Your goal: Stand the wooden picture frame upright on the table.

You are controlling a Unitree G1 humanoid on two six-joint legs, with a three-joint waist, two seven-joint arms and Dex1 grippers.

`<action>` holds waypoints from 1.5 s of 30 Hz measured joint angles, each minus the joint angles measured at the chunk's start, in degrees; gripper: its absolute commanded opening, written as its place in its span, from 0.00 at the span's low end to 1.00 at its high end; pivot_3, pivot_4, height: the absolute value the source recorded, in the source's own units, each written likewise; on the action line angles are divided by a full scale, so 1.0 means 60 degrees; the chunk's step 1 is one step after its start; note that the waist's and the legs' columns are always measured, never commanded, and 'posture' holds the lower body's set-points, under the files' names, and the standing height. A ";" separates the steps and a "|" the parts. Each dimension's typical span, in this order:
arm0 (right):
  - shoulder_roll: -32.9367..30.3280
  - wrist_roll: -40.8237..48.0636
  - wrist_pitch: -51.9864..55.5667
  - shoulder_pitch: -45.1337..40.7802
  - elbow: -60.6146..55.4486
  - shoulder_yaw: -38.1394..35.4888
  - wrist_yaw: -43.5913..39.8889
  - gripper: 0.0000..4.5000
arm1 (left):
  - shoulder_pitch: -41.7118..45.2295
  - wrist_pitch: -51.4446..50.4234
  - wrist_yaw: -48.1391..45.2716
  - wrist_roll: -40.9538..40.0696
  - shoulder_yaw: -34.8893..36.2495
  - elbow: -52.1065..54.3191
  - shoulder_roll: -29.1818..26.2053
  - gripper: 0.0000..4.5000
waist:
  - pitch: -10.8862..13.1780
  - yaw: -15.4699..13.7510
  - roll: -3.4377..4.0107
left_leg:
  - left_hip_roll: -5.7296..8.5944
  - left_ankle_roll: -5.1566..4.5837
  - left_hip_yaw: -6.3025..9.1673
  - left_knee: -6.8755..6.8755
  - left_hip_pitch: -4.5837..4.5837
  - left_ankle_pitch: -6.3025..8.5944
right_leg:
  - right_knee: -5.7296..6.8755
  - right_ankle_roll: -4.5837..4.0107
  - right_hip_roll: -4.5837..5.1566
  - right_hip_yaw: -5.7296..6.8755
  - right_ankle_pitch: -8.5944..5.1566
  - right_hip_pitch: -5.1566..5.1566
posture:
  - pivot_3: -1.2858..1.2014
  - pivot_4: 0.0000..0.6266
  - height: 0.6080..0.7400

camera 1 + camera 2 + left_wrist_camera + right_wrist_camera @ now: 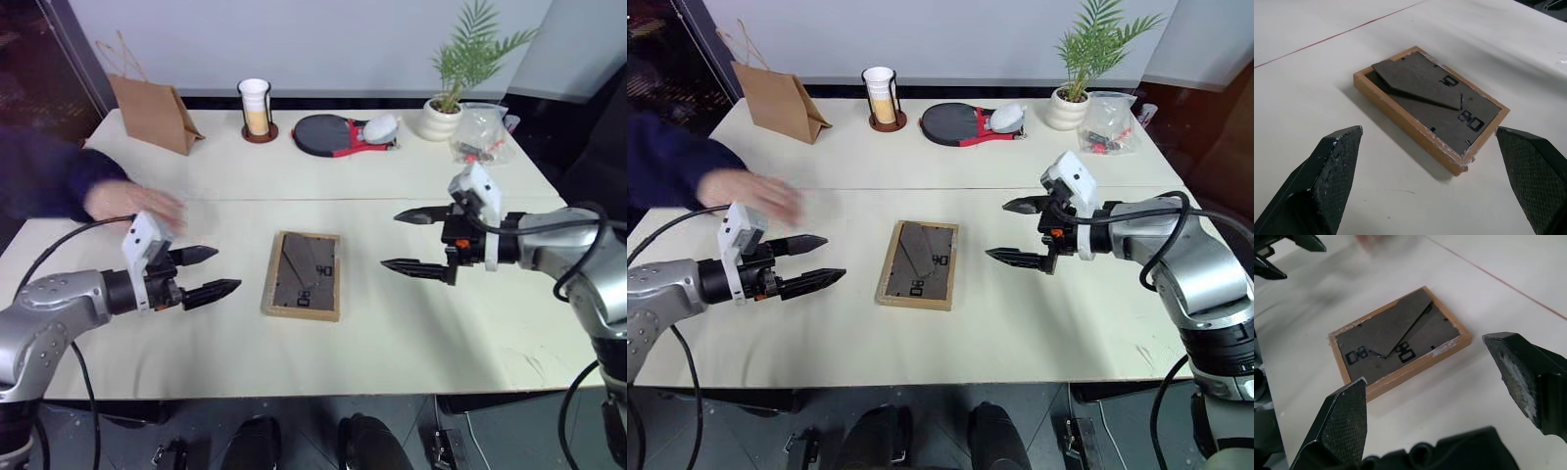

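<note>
We see the big cream-white table [411,333] with a thin line running across its middle. Our left arm [59,308] reaches in from one side and our right arm [558,250] from the other. A person's dark sleeve [44,181] and hand [132,206] lie over the table's left edge, just behind our left arm. At the far left of the table stands a brown paper bag [152,113]. At the far right there is a little green plant in a white pot [456,83] with a clear plastic bag [480,132] beside it. Between them lie a black and red paddle [328,134] and a holder with a stack of cups [255,108]. The wooden picture frame [304,275] lies flat in the middle of the table, back side up, so we see its dark panel and folded leg. It sits between our two grippers and touches neither. Our left gripper [201,274] has its two black fingers spread wide with nothing in them. Our right gripper [416,240] is spread wide too and holds nothing.
</note>
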State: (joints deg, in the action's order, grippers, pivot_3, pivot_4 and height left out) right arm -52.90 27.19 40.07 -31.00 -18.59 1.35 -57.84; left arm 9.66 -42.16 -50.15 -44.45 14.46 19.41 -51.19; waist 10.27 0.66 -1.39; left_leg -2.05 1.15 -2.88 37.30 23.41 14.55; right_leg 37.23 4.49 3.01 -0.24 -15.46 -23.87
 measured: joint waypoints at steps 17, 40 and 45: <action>-0.0214 -0.0001 -0.0061 0.0947 -0.0238 -0.0074 -0.0059 0.99 | 0.0119 -0.0225 -0.0038 -0.0132 -0.0230 0.0248 0.0126 1.00 | -0.0001 -0.0013 -0.0001 | -0.0003 0.0000 0.0000 0.0000 0.0000 0.0000 | 0.0002 0.0001 -0.0002 -0.0001 0.0000 0.0001 | 0.52 0.24 1.00; 0.0968 -0.1115 0.0139 0.1273 -0.0423 0.0617 0.1882 0.00 | 0.0740 0.1063 -0.0242 0.2105 -0.1540 -0.1104 0.0820 0.01 | -0.0002 0.0006 -0.0002 | 0.0009 0.0000 -0.0002 0.0007 -0.0001 0.0000 | 0.0006 0.0001 -0.0016 -0.0009 0.0001 -0.0001 | 0.52 0.24 1.00; 0.1711 -0.2448 0.0287 0.0887 0.0172 0.1772 0.3050 0.00 | 0.1132 0.1795 0.0106 0.3309 -0.2486 -0.1998 0.1415 0.01 | -0.0005 0.0002 -0.0004 | 0.0015 0.0000 -0.0010 0.0017 0.0000 0.0000 | 0.0009 0.0002 -0.0016 -0.0015 0.0002 0.0000 | 0.52 0.24 1.00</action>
State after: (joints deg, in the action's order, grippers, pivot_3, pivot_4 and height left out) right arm -42.64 12.50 41.79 -25.68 -17.56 11.98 -39.54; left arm 16.45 -31.39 -49.51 -24.59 -0.46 7.42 -42.70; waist 10.24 0.67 -1.42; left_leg -1.96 1.15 -2.94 37.40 23.41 14.55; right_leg 37.28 4.50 2.91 -0.33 -15.45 -23.87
